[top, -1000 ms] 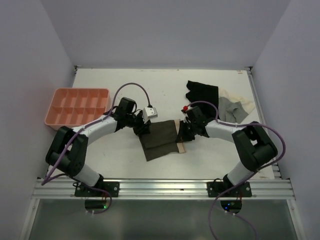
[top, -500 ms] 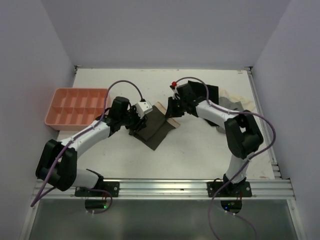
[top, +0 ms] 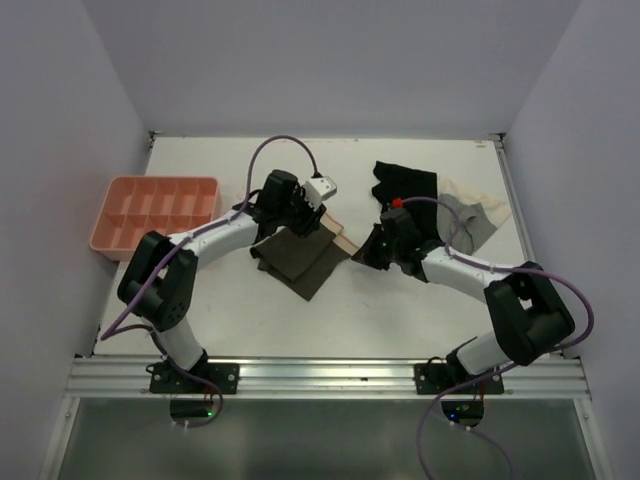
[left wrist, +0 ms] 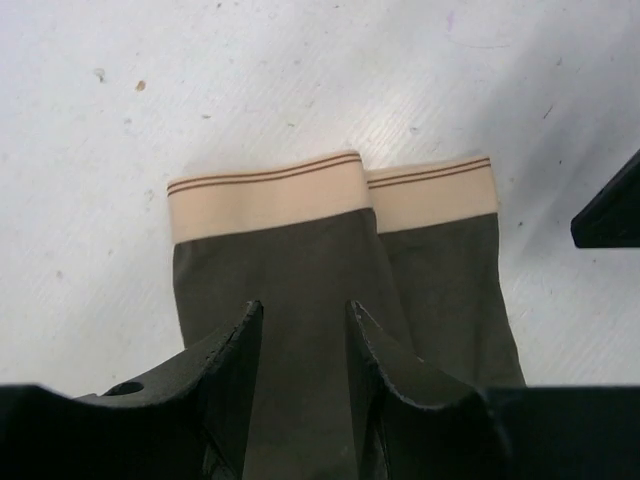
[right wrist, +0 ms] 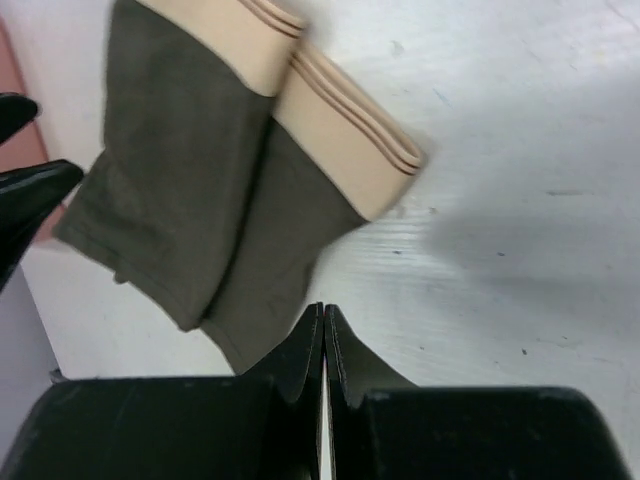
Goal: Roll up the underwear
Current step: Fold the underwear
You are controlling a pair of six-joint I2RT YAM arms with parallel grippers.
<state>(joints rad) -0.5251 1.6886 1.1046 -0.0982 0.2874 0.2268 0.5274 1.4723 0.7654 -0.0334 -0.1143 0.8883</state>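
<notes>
The left gripper (left wrist: 300,318) stands over the folded underwear (left wrist: 285,260), its jaws narrowly parted. The right gripper (right wrist: 323,312), jaws pressed together and empty, hangs just beside the garment.

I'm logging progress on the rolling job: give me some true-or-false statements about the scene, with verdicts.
The underwear lies folded flat, its beige waistband in two sections side by side. True.
The right gripper grips the underwear. False: its jaws are shut on nothing, beside the fabric.
The left gripper has its jaws apart over the dark fabric. True.
The underwear lies in the pink tray. False: it lies on the table, right of the tray.
The black garment covers it. False: that lies apart, farther back.
</notes>
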